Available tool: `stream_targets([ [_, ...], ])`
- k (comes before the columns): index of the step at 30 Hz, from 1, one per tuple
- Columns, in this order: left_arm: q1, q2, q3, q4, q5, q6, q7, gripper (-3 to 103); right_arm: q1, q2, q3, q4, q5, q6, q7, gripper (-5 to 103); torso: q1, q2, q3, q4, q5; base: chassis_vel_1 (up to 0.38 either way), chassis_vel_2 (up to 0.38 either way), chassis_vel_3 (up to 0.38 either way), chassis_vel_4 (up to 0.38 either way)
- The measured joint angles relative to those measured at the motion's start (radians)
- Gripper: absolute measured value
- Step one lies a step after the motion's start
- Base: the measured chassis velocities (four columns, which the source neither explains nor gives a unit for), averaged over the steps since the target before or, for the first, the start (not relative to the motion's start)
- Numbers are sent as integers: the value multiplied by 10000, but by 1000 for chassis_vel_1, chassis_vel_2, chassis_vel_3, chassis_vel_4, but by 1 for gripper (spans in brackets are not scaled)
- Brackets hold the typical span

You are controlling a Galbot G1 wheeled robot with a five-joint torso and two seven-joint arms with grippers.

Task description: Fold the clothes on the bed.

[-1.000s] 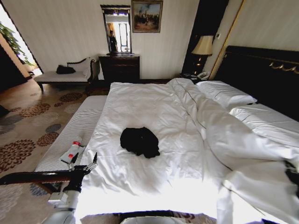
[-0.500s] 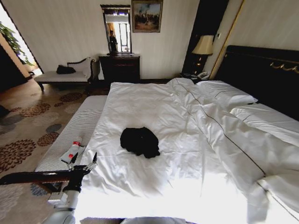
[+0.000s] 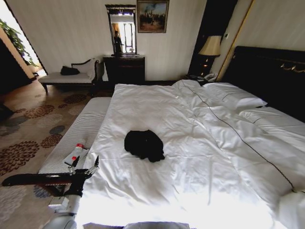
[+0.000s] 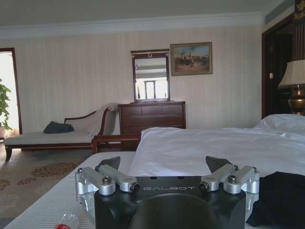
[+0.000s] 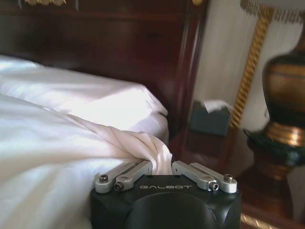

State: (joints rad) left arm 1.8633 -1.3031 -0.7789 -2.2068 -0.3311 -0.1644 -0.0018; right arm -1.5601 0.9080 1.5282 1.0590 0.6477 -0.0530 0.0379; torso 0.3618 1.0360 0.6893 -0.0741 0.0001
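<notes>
Clothes [image 3: 144, 144] lie bunched mid-bed [image 3: 200, 138]; left end effector [image 3: 84, 168] hovers spread at its near-left corner; right end effector [image 5: 162, 167] pinches duvet [image 5: 143, 145].

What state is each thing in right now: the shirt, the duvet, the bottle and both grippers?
T-shirt: crumpled in a heap on the bed, unfolded.
duvet: spread across the bed, one edge bunched in the right gripper.
bottle: lying on its side on the striped bench.
left gripper: open, empty, beside the bed.
right gripper: shut on the duvet.
</notes>
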Motion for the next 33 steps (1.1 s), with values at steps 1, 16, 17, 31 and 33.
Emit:
stream_targets([
  [1, 0, -2, 8, -9, 10, 5, -2, 100, 71, -40, -15, -290, -45, 76, -47, 2, 0, 0, 0, 2, 0, 0, 0, 0, 0],
  [16, 87, 41, -27, -167, 3, 25, -20, 100, 916, -1032, -194, -3089, -336, 1095, -629, 2, 0, 2, 0, -2, -3, 0, 0, 0, 0],
  [17, 98, 36, -28, -176, 3, 24, -21, 100, 951, -1094, -196, -3195, -351, 1121, -648, 2, 0, 2, 0, -2, -4, 0, 0, 0, 0],
  [31, 161, 2, -38, -194, 12, 18, -19, 100, 931, -738, -468, -3128, -701, 1222, -549, 16, -4, 4, 0, -57, -20, 0, 0, 0, 0],
  [33, 178, 2, -56, -194, 12, 6, -17, 100, 921, -701, -463, -3124, -713, 1235, -459, 27, -5, 5, -1, -65, -21, -41, -49, -70, -6],
])
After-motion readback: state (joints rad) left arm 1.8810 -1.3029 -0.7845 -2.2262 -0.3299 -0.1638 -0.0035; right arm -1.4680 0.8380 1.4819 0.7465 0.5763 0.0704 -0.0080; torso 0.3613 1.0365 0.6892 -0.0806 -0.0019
